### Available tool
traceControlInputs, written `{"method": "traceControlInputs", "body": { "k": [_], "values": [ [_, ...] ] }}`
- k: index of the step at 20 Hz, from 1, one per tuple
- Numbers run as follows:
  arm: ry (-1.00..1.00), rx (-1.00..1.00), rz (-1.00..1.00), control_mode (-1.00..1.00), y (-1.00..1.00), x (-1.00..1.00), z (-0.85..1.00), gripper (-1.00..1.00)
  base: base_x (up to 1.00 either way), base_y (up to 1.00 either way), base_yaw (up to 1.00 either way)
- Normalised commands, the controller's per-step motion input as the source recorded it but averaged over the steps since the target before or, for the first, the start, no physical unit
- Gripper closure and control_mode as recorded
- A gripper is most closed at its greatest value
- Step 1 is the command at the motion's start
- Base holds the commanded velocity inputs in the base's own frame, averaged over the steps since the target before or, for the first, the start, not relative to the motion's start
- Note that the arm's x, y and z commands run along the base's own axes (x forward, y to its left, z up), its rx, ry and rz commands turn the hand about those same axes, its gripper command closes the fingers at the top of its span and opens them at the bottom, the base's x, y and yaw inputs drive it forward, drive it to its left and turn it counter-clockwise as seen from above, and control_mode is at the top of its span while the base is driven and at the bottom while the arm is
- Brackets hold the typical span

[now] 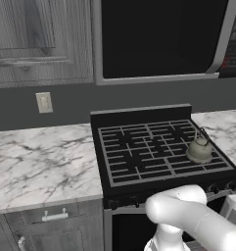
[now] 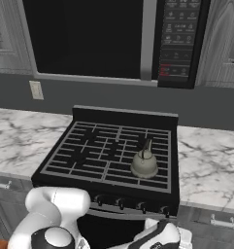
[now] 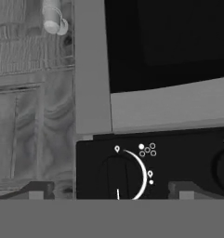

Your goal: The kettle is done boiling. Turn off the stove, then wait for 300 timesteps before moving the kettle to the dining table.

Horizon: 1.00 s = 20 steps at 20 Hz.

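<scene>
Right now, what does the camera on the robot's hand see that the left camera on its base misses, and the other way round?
The hand view looks close at one stove knob on the black front panel, with its white arc and small burner markings, and the gripper has a fingertip on each side of the knob, jaws apart.

The left base view takes in the whole stove top with the kettle on the right front grate, plus the marble counter and the wall outlet.

Both show the stove and grey wooden cabinets.
</scene>
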Motion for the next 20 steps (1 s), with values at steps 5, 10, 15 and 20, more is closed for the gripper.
{"method": "traceControlInputs", "body": {
  "k": [5,10,15,20],
  "values": [
    [-0.09,0.0,-0.02,-1.0,-0.04,-0.64,0.09,-1.0,0.0,0.0,0.0],
    [-0.06,0.0,0.0,-1.0,-0.09,-0.43,0.31,-1.0,0.0,0.0,0.0],
    [-0.01,-0.03,0.0,-1.0,-0.13,-0.26,0.45,-1.0,0.0,0.0,0.0],
    [-0.01,-0.1,0.0,-1.0,-0.15,-0.3,0.42,-1.0,0.0,0.0,0.0]
  ]
}}
